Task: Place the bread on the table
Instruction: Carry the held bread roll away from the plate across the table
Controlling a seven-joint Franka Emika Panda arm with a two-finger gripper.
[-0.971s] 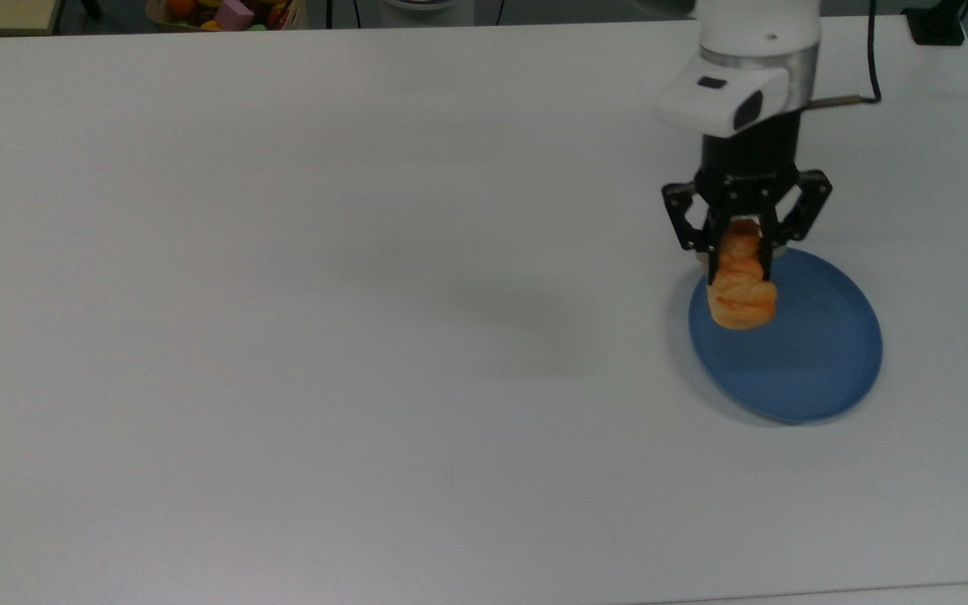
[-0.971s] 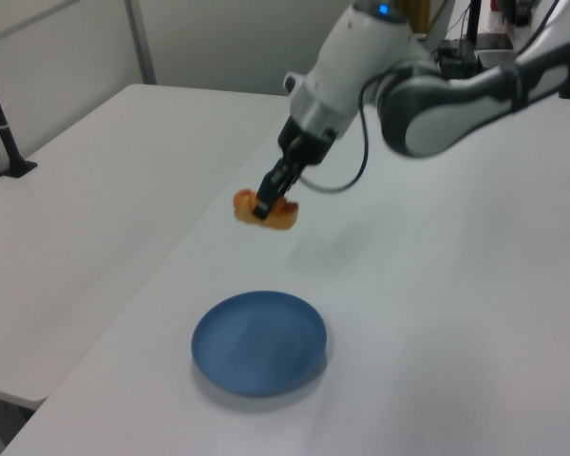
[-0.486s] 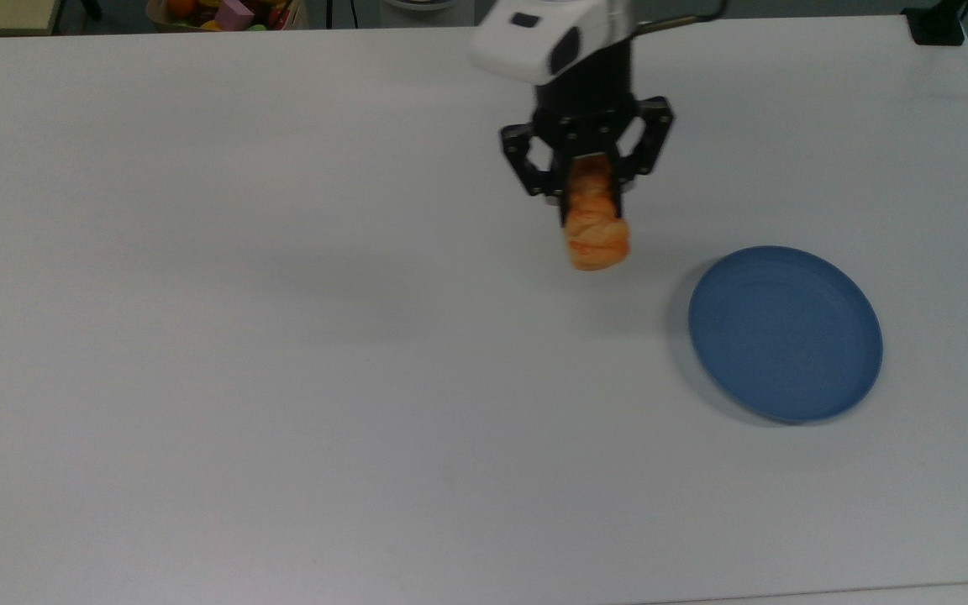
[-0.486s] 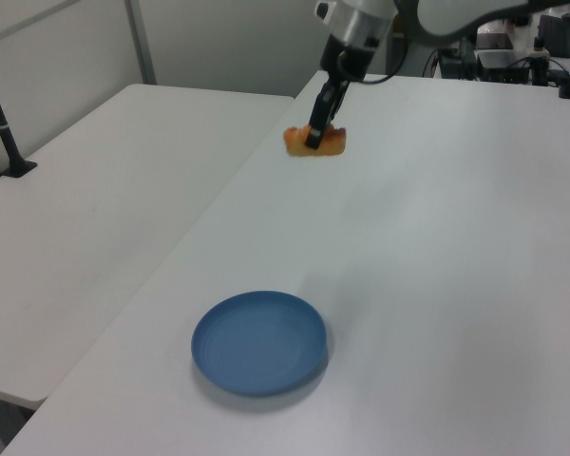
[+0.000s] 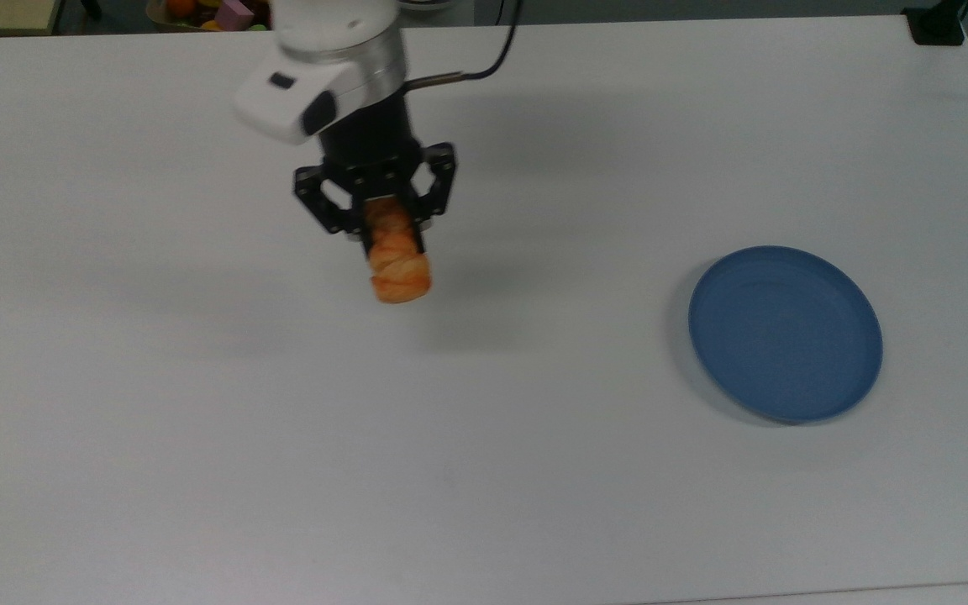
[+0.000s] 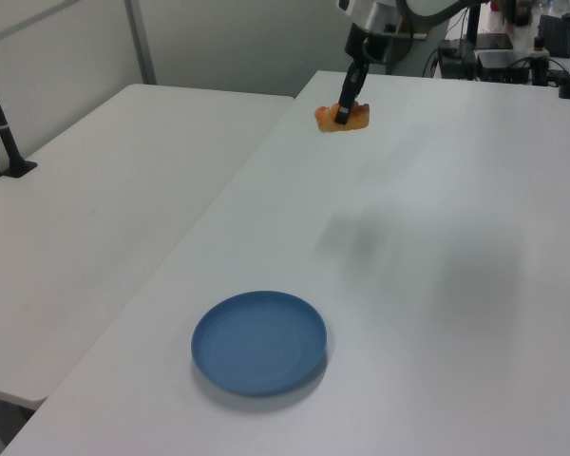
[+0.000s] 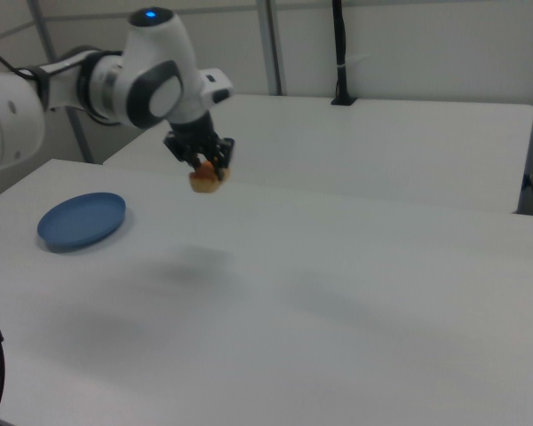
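Carry step: fingers point(image 5: 390, 239) clamp bread point(image 5: 398, 269), which hangs below them, clear above worktop point(image 5: 534, 420). Blue plate point(image 5: 786, 332) well apart. Next you lower to bare worktop, then release.

A round blue plate point(image 5: 785, 334) sits at the top view's right, flat and bare — its raised rim catches a soft shadow on its left edge. In the left view it lies near the camera point(image 6: 259, 342); in the right view it's at the far left point(image 7: 82, 220). Beyond the far edge, top view's upper left — a basket of colourful toys point(image 5: 228, 13). A second white desk point(image 6: 95, 199) stands alongside.
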